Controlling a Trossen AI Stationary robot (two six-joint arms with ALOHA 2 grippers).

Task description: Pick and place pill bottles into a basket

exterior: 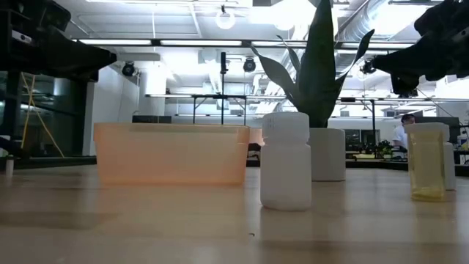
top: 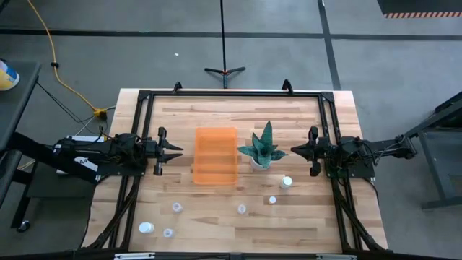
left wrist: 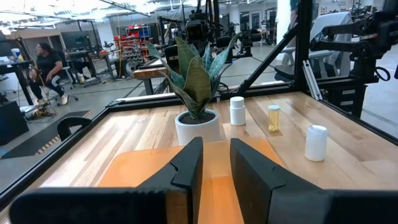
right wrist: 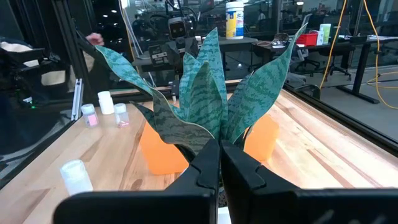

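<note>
The orange basket (top: pixel 215 155) stands on the table at mid-table, left of a potted spiky plant (top: pixel 263 148). Several small white pill bottles stand upright on the table toward its near edge: one (top: pixel 286 182) near the plant, others (top: pixel 242 209) (top: pixel 177 208) further left, two (top: pixel 146 228) at the near left. The low view shows white bottles (exterior: pixel 286 161) and a yellowish translucent one (exterior: pixel 426 161). My left gripper (top: pixel 175 152) hovers left of the basket, slightly open and empty; it also shows in its wrist view (left wrist: pixel 216 152). My right gripper (top: pixel 294 152) hovers right of the plant, shut and empty; it also shows in its wrist view (right wrist: pixel 220 149).
The plant's leaves (right wrist: pixel 205 93) stand directly in front of my right gripper, between it and the basket (right wrist: pixel 161 152). A black frame (top: pixel 231 94) runs round the table's far and side edges. A person (left wrist: pixel 46 65) sits in the room beyond the table.
</note>
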